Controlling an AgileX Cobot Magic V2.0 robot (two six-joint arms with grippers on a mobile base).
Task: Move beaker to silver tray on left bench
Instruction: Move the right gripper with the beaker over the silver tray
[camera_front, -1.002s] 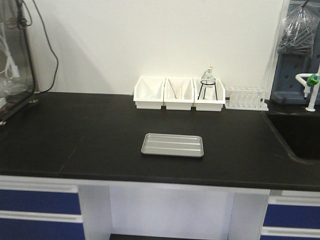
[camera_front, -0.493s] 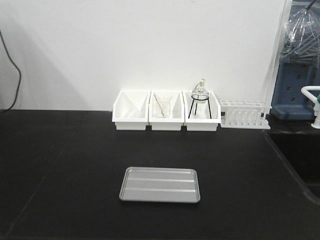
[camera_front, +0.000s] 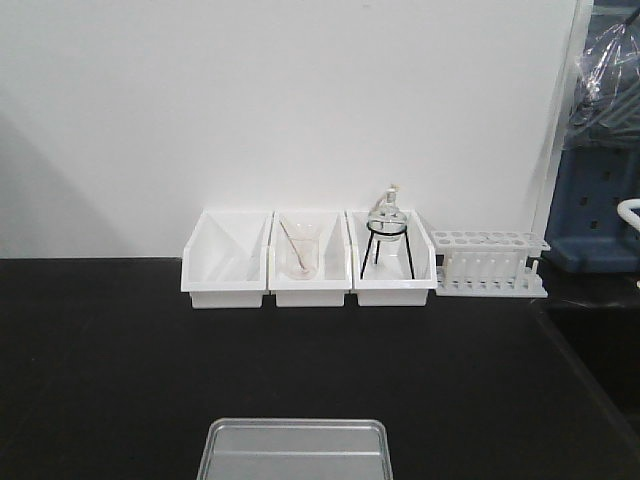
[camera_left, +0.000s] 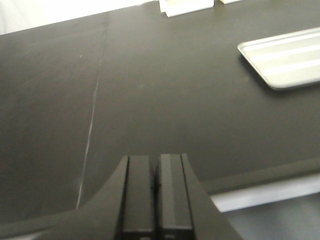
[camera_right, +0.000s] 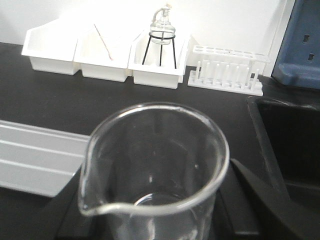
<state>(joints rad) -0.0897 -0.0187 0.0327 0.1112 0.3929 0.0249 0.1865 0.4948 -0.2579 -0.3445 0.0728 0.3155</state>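
Only the right wrist view shows the clear, spouted glass beaker (camera_right: 155, 170), pinched in the right pincer (camera_right: 156, 212); the left pincer (camera_left: 155, 192) is pressed together over the matte black table (camera_left: 165, 85).

You face a black bench (camera_front: 110, 370). The silver tray (camera_front: 295, 452) lies flat near the middle of the bench. Along the back edge three white bins (camera_front: 310, 292) stand side by side, with a white test-tube rack (camera_front: 490, 268) just beside them, toward the right back corner.
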